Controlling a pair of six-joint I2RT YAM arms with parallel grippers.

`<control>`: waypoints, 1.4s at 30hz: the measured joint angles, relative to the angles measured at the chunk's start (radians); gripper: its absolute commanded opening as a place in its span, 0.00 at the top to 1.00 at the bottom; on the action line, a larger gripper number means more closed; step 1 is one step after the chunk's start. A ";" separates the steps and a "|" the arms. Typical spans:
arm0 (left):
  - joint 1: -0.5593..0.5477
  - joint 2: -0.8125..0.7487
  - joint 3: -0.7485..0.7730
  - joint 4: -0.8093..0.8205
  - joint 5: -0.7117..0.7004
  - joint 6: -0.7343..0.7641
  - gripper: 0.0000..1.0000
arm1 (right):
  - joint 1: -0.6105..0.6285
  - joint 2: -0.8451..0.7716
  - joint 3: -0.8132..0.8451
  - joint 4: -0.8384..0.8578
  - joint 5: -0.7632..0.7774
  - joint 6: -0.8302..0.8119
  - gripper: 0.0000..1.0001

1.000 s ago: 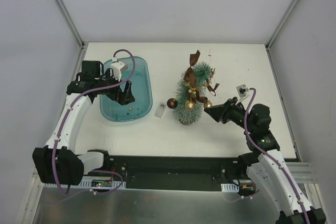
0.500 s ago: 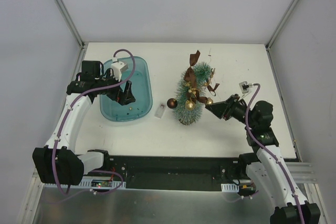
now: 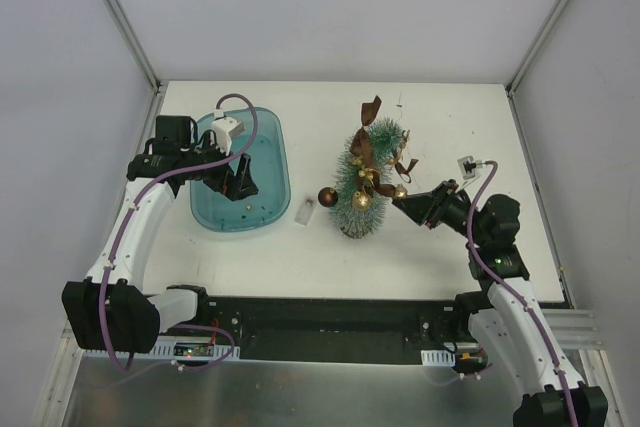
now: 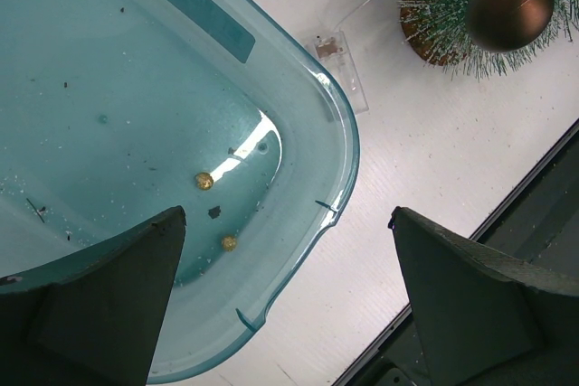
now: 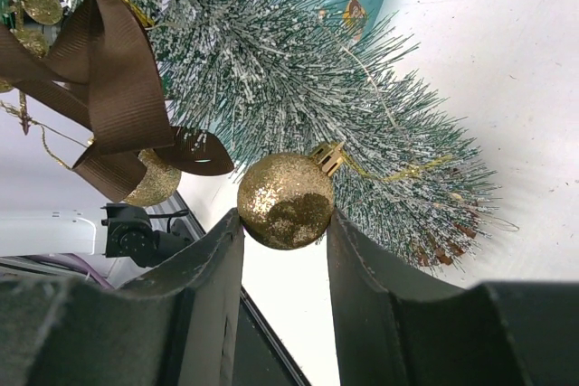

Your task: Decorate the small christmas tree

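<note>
The small christmas tree (image 3: 362,187) stands mid-table, frosted green, hung with brown ribbon (image 3: 368,147) and gold balls. My right gripper (image 3: 402,203) is at its right flank, shut on a gold glitter ball (image 5: 285,199) whose cap and gold thread touch the bristles of the tree (image 5: 271,61); both fingers press the ball's sides. My left gripper (image 3: 240,187) hovers open over the near-right corner of the teal tray (image 3: 270,137), nothing between its fingers (image 4: 118,296). Two tiny gold beads (image 4: 204,182) lie on the floor of the tray (image 4: 298,97).
A brown ball (image 3: 327,196) hangs on the tree's left side, also visible as the brown ball (image 4: 509,10). A small clear plastic box (image 3: 305,212) lies between tray and tree. Another gold ball (image 5: 154,183) hangs behind a ribbon tail. The table's black front rail (image 3: 340,322) runs along the near edge.
My right gripper has carried the gold ball a little up and right, no closer to the tree. The left arm has stayed where it was.
</note>
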 measured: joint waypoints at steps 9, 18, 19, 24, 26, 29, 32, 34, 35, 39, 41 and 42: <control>0.000 0.001 0.000 0.000 0.001 0.000 0.04 | -0.001 0.044 -0.009 0.058 0.002 0.008 0.89; 0.000 0.003 0.000 0.000 0.001 0.000 0.04 | -0.003 0.055 -0.028 0.089 0.029 0.009 0.89; 0.000 0.003 0.000 0.000 0.001 0.000 0.04 | -0.005 0.055 -0.031 0.089 0.035 0.007 0.89; 0.000 0.003 0.000 0.000 0.002 0.000 0.04 | -0.014 0.055 -0.033 0.089 0.055 0.003 0.89; 0.000 0.003 0.000 0.000 0.002 0.000 0.04 | -0.015 0.055 -0.033 0.089 0.064 0.001 0.89; 0.000 0.003 0.000 0.000 0.001 0.000 0.04 | -0.015 0.055 -0.033 0.089 0.072 -0.001 0.89; 0.000 0.003 0.000 0.000 0.001 0.000 0.04 | -0.015 0.055 -0.033 0.089 0.073 -0.001 0.89; 0.000 0.003 0.000 0.000 0.001 0.000 0.04 | -0.015 0.055 -0.033 0.089 0.073 -0.002 0.89; 0.000 0.003 0.000 0.000 0.001 0.000 0.04 | -0.015 0.053 -0.033 0.088 0.074 -0.002 0.89; 0.000 0.003 0.000 0.000 0.002 0.000 0.04 | -0.015 0.040 -0.033 0.087 0.078 -0.004 0.89; 0.000 0.003 0.000 0.000 0.002 0.000 0.04 | -0.015 0.039 -0.033 0.088 0.078 -0.003 0.89; 0.000 0.003 0.000 0.000 0.002 0.000 0.04 | -0.015 0.040 -0.033 0.089 0.078 -0.003 0.89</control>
